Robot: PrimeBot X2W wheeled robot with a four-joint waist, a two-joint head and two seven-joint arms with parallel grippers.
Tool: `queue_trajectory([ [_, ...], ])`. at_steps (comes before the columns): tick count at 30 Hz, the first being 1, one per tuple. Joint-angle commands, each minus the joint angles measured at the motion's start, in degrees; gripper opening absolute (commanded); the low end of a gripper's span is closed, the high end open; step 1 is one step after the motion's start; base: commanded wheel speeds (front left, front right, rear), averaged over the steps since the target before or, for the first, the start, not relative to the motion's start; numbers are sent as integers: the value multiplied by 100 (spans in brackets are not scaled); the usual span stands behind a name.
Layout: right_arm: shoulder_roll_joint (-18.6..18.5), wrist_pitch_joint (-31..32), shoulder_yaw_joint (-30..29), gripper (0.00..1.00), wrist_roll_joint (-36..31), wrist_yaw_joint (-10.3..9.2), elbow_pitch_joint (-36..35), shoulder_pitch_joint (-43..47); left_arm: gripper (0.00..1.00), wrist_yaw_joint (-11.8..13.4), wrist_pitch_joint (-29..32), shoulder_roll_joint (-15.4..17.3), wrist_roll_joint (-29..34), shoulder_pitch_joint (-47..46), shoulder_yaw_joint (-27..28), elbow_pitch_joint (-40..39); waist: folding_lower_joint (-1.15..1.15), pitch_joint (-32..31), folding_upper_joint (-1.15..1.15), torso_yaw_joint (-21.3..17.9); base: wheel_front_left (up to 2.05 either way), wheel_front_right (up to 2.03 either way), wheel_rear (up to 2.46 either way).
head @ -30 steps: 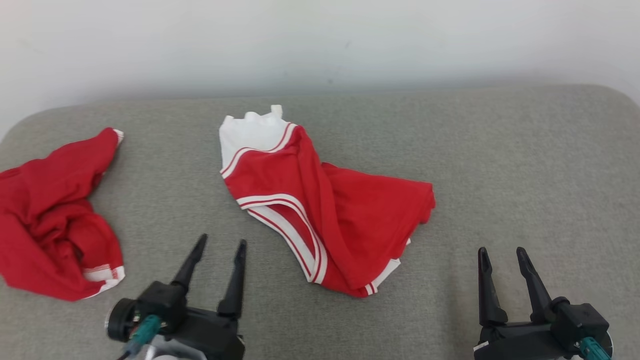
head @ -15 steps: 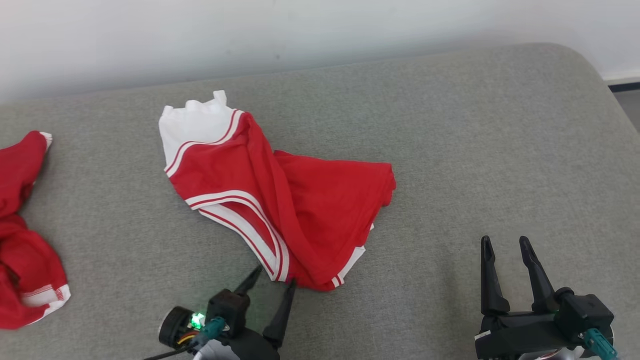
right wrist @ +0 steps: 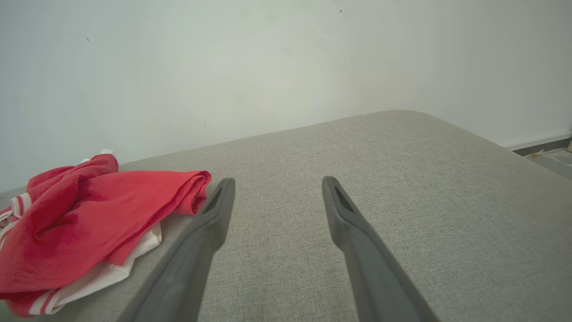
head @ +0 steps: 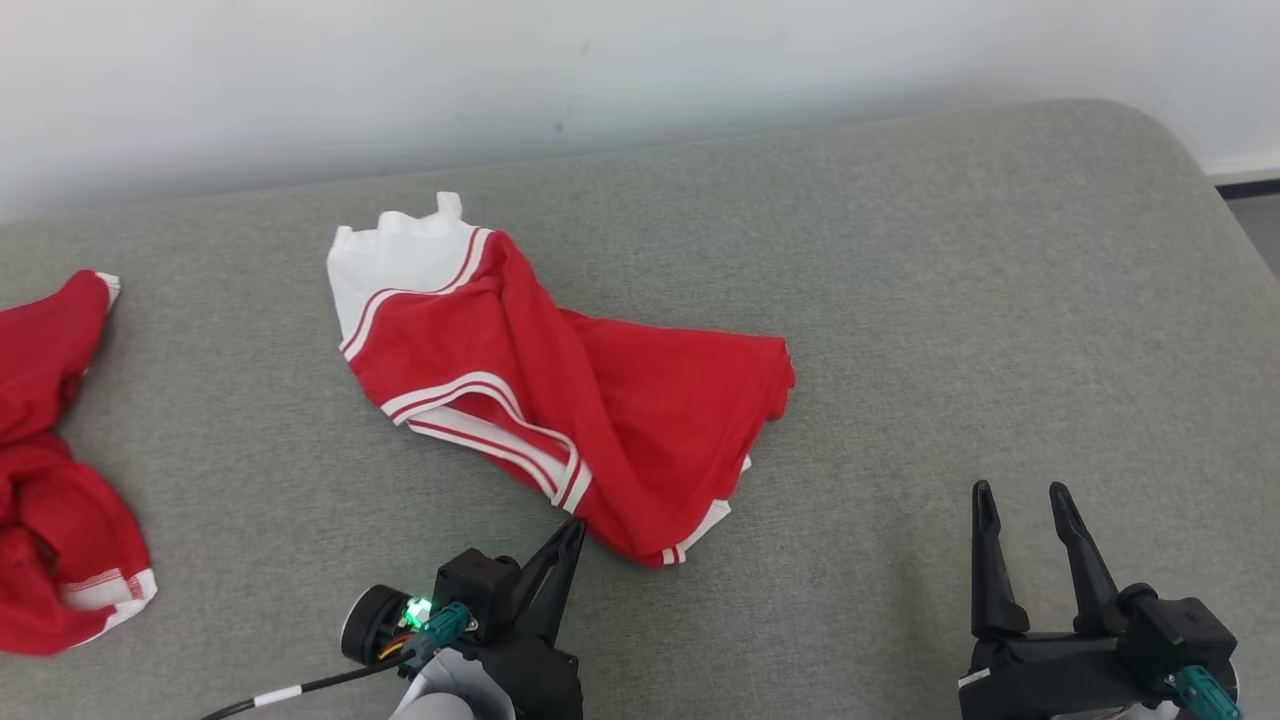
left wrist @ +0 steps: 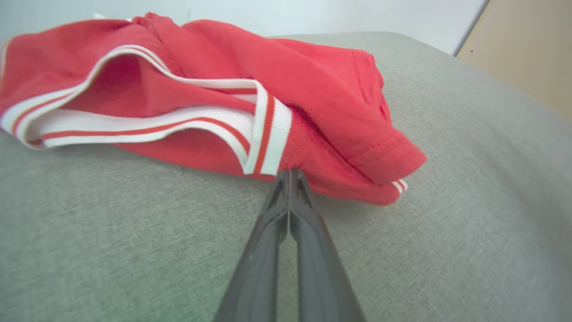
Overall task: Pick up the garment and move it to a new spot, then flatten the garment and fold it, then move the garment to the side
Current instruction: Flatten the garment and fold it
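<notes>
Left claw (head: 573, 528) is fully closed, its tips pressed together against the near hem of the red garment (head: 620, 410), just beside the white striped trim. Whether any cloth is pinched cannot be determined. The red garment lies crumpled on the grey padded surface (head: 950, 300), spreading away ahead of this claw. Right claw (head: 1021, 492) stands with fingers spread, gripping nothing, well apart from the hem on its left. A second red piece of clothing (head: 50, 480) lies far to the left claw's left.

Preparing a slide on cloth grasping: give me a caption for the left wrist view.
Left gripper shut, its tips at the near edge of the red, white-trimmed garment crumpled on the grey cushion.
</notes>
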Motion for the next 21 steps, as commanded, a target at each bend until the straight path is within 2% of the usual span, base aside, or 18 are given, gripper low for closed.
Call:
queue_trajectory([
  [1, 14, -3, -2, 100, -50, -15, -14, 40, 0, -1, -19, 6, -41, -25, 15, -50, 0, -88, 0, 107, 0, 0, 0],
  [6, 14, -3, 53, 100, 9, -15, 38, 118, 0, 4, -19, 79, 47, 221, 69, -433, 0, -262, 0, 380, 0, 0, 0],
  [12, 14, -3, 70, 100, 28, -15, 74, 160, 0, 4, -19, 117, 61, 397, 123, -669, 0, -347, 0, 497, 0, 0, 0],
  [17, 15, -3, 41, 100, 9, -15, 70, 201, 2, 132, -19, 110, 135, 514, 316, -1039, 0, -403, 0, 565, 0, 0, 0],
  [18, 15, -3, 30, 100, -2, -15, 68, 209, 40, 172, -19, 128, 187, 551, 370, -1167, 0, -423, 0, 585, 0, 0, 0],
  [19, 14, -3, 25, 100, -14, -15, 68, 221, 100, 221, -19, 140, 219, 610, 462, -1303, 0, -446, 0, 604, 0, 0, 0],
  [21, 14, -3, 9, 100, -40, -15, 68, 243, 100, 305, -19, 168, 293, 755, 645, -1608, 0, -502, 0, 656, 0, 0, 0],
])
